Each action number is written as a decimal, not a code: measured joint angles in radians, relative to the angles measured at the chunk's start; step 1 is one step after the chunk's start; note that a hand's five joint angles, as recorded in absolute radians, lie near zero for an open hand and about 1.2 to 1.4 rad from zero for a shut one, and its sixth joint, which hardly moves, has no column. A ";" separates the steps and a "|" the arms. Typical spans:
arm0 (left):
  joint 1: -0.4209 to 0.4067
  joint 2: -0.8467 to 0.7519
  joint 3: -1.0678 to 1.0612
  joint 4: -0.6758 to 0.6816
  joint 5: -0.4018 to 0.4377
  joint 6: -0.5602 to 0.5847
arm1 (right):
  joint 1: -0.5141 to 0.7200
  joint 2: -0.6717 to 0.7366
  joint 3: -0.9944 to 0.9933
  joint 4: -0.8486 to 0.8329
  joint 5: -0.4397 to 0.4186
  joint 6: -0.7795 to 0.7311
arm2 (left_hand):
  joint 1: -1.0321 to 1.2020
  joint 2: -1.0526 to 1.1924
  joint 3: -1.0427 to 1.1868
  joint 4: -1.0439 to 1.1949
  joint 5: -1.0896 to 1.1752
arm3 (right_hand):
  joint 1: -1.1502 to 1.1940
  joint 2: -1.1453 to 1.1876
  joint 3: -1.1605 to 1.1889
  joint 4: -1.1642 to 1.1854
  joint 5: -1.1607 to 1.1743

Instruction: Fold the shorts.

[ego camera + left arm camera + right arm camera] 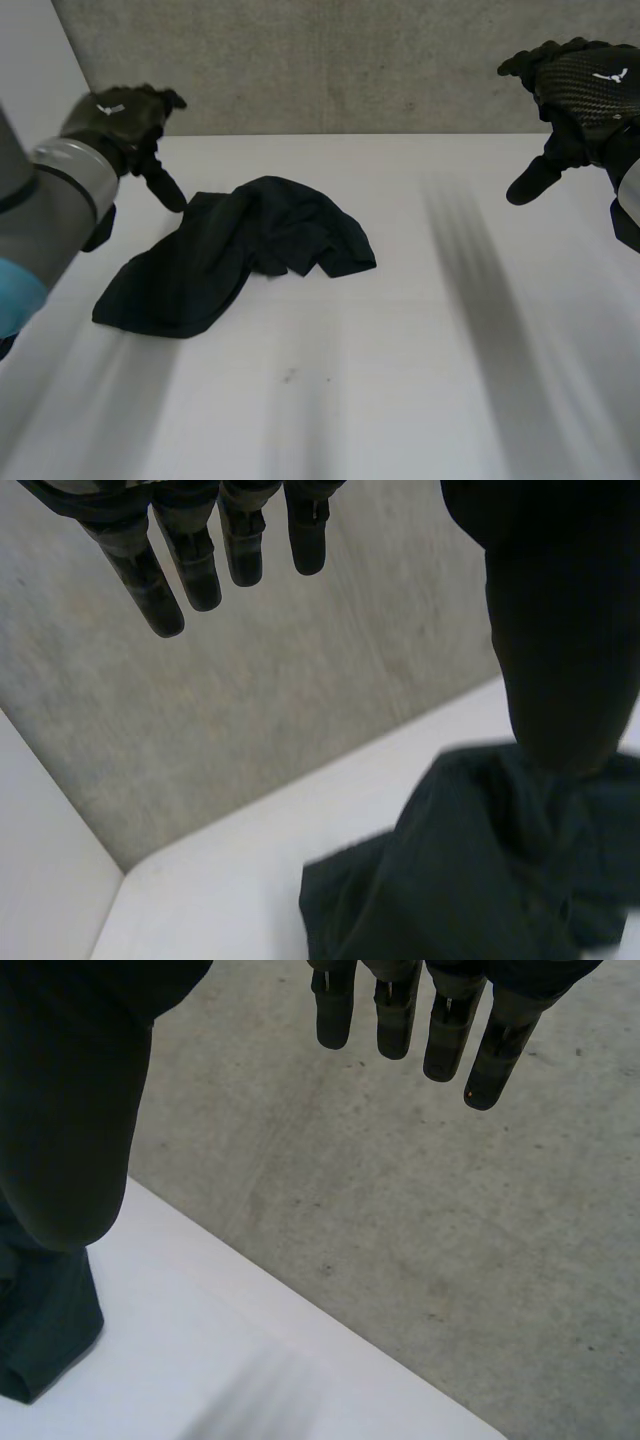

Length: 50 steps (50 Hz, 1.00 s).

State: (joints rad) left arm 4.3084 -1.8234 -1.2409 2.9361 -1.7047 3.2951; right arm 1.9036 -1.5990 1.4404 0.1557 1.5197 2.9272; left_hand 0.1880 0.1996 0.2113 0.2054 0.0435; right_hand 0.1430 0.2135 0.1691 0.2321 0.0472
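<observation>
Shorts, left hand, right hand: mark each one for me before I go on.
shorts (230, 258): head view, middle of the crumpled dark cloth.
left hand (118, 115): head view, back of the hand, beside the shorts' far edge.
right hand (588, 85): head view, back of the hand, well clear of the shorts.

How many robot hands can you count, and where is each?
2. The left hand is beside the crumpled shorts; the right hand is over the table, apart from them.
</observation>
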 measured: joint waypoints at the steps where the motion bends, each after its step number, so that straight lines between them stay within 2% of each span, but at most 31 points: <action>1: 0.003 -0.022 0.005 0.002 0.000 0.016 | 0.000 0.002 0.001 0.000 -0.012 -0.008 | 0.000 0.000 0.000 0.000 0.000 | 0.000 0.000 0.000 0.000 0.000; 8: 0.045 -0.215 0.054 0.005 0.000 0.160 | -0.001 0.015 0.016 0.004 -0.058 -0.066 | 0.000 0.000 0.000 0.000 0.000 | 0.000 0.000 0.000 0.000 0.000; 10: 0.072 -0.313 0.091 -0.004 -0.003 0.215 | -0.001 0.023 0.026 0.004 -0.066 -0.098 | 0.003 0.001 0.000 0.000 0.000 | 0.000 0.000 0.000 0.000 0.000; 14: 0.107 -0.420 0.139 -0.020 -0.006 0.250 | -0.002 0.031 0.034 0.004 -0.068 -0.121 | 0.076 0.060 0.053 0.055 0.049 | 0.000 0.000 0.000 0.000 0.000; 17: 0.130 -0.481 0.173 -0.030 -0.008 0.257 | -0.002 0.035 0.037 0.002 -0.068 -0.128 | 0.423 0.375 0.347 0.358 0.342 | 0.000 0.000 0.000 0.000 0.000; 18: 0.135 -0.496 0.183 -0.032 -0.009 0.256 | -0.002 0.036 0.038 0.000 -0.068 -0.128 | 0.586 0.550 0.535 0.544 0.526 | 0.000 0.000 0.000 0.000 0.000; 19: 0.139 -0.506 0.190 -0.032 -0.010 0.256 | -0.003 0.036 0.038 -0.001 -0.067 -0.128 | 0.665 0.669 0.638 0.647 0.629 | 0.000 0.000 0.000 0.000 0.000; 20: 0.140 -0.510 0.192 -0.032 -0.010 0.255 | -0.003 0.036 0.038 -0.002 -0.067 -0.128 | 0.665 0.669 0.638 0.647 0.629 | 0.000 0.000 0.000 0.000 0.000; 22: 0.145 -0.523 0.211 -0.027 -0.015 0.253 | -0.003 0.036 0.038 -0.007 -0.066 -0.128 | 0.871 0.926 0.908 0.914 0.883 | 0.000 0.000 0.000 0.000 0.000; 33: 0.155 -0.481 0.302 0.046 -0.087 0.250 | -0.006 0.034 0.036 -0.016 -0.062 -0.126 | 0.905 0.990 0.957 0.995 0.919 | 0.000 0.000 0.000 0.000 0.000; 39: 0.042 -0.295 0.320 0.211 -0.111 0.246 | -0.008 0.024 0.023 -0.016 -0.060 -0.125 | 0.944 0.993 0.962 0.996 0.919 | 0.000 0.000 0.000 0.000 0.000; 42: -0.085 -0.243 0.286 0.295 -0.092 0.250 | -0.011 0.017 0.017 -0.017 -0.059 -0.125 | 0.944 0.997 0.973 1.006 0.919 | 0.000 0.000 0.000 0.000 0.000; 43: -0.085 -0.243 0.286 0.295 -0.092 0.250 | -0.011 0.017 0.017 -0.017 -0.059 -0.125 | 0.944 0.997 0.973 1.006 0.919 | 0.000 0.000 0.000 0.000 0.000; 45: -0.197 -0.242 0.245 0.333 -0.061 0.255 | -0.014 0.002 0.010 -0.017 -0.060 -0.124 | 0.944 0.998 0.979 1.009 0.919 | 0.000 0.000 0.000 0.000 0.000; 50: -0.330 -0.297 0.175 0.346 -0.022 0.258 | -0.018 -0.015 0.006 -0.019 -0.061 -0.124 | 0.944 0.999 0.979 1.010 0.919 | 0.000 0.000 0.000 0.000 0.000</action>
State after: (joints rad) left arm 3.9787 -2.1199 -1.0657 3.2826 -1.7268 3.5533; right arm 1.8861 -1.6144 1.4460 0.1369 1.4587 2.8030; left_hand 1.1319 1.1983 1.1901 1.2156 0.9624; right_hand 0.1430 0.2135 0.1691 0.2321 0.0472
